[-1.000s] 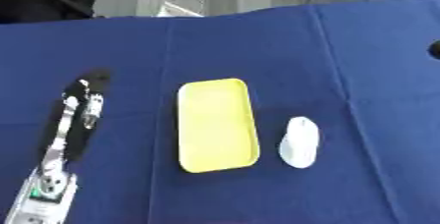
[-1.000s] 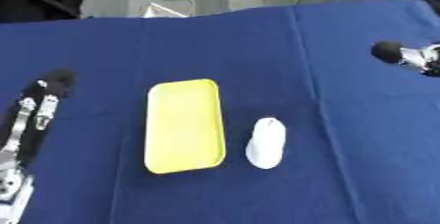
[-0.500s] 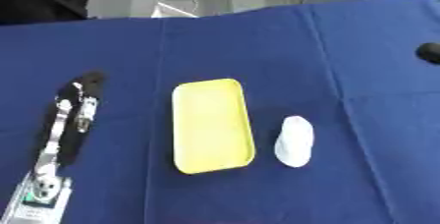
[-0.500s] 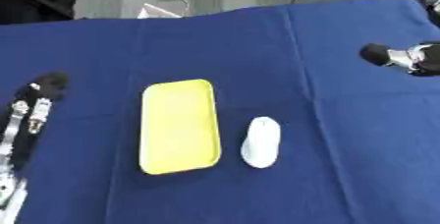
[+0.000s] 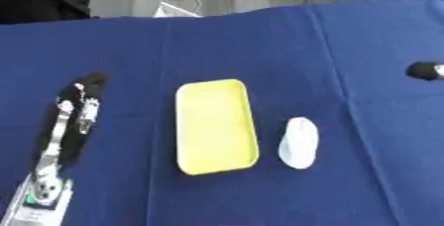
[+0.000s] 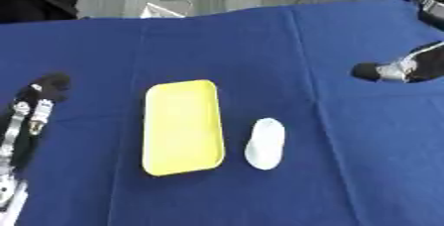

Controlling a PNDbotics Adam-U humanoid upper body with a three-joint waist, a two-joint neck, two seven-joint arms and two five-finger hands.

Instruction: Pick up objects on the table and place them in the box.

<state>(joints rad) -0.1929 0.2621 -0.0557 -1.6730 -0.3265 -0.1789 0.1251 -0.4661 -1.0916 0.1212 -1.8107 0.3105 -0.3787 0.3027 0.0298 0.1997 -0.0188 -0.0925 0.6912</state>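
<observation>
We see one yellow box lying flat on the blue cloth that covers the table, a shallow rounded rectangle with its long side running away from us. We take it as our landmark. We count one loose object to be picked up: a single white oval thing lying on the cloth just to the right of the box, beside its nearer half, close to the box's edge but not touching it. The box itself holds nothing.

We count two hands. The left hand lies well to the left of the box, held above the cloth with its fingers stretched out straight, pointing away from us and holding nothing; its silver and black forearm runs down to the lower left corner. The right hand shows in the right eye view well to the right of the box and a little farther back than the box's far end, over the cloth. Only its dark tip and a bit of silver are visible there, so we cannot tell whether its fingers are apart or together.
</observation>
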